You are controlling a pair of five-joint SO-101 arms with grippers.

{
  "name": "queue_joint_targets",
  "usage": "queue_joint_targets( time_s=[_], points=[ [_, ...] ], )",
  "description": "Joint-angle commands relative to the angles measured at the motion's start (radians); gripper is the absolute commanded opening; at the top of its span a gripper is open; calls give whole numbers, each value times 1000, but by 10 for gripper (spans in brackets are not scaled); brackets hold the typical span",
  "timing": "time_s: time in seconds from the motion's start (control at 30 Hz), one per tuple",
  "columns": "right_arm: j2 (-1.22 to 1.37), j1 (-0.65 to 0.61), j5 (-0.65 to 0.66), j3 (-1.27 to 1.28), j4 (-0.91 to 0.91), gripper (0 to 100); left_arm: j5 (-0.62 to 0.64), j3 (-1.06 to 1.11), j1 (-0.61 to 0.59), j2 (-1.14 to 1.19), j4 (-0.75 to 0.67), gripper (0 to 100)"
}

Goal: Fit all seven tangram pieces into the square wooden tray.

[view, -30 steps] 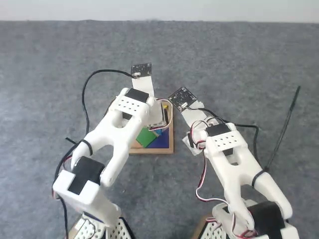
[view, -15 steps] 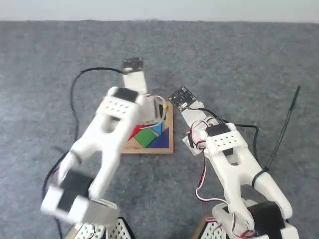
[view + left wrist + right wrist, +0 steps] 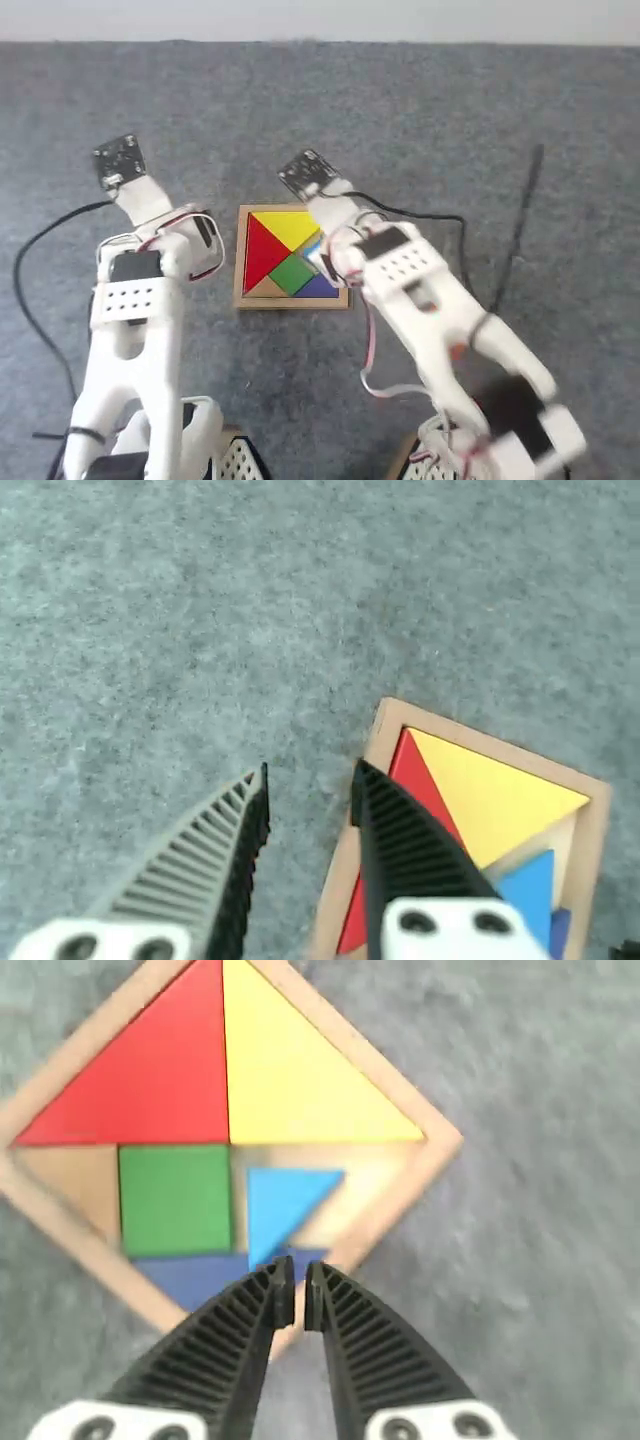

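Now the tray (image 3: 239,262) sits mid-frame in the high view w/ red triangle (image 3: 150,1080), yellow triangle (image 3: 300,1070), green square (image 3: 173,1198) & small blue triangle (image 3: 285,1205) inside; the tan patches (image 3: 70,1175) may be gaps or wood pieces, can't tell. Right gripper (image 3: 296,1285) hangs over the tray's lower right, fingers nearly pressed together & empty, while left gripper (image 3: 308,780), fingers spread & empty, sits left of the rim. Likely a seating nudge: keep tips low, slide the small blue triangle flat, don't tip the rim.
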Motion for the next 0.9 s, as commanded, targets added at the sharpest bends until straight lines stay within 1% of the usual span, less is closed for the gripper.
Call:
queue_joint_targets(
  time_s=[0.0,0.07,0.17,0.37,0.47,0.6,0.77,0.87],
  points=[
    [231,-33,-18,-213,-16,29,-18,-12,-20,-41,-25,84],
    [317,-35,-17,-288,25,29,-32,-8,-20,-41,-41,62],
    [406,-36,-15,-377,94,29,-95,15,-17,-48,-92,13],
    [495,-38,-12,-471,137,29,-107,21,-17,-49,-101,12],
    [461,-38,-5,-486,194,29,-107,21,-17,-44,-101,13],
    [378,-38,60,-471,248,29,-107,22,-17,-43,-101,13],
    [252,-28,83,-402,245,7,-107,30,-15,-43,-103,13],
    [222,-28,84,-353,185,7,-107,31,-15,-43,-103,13]
  ],
)
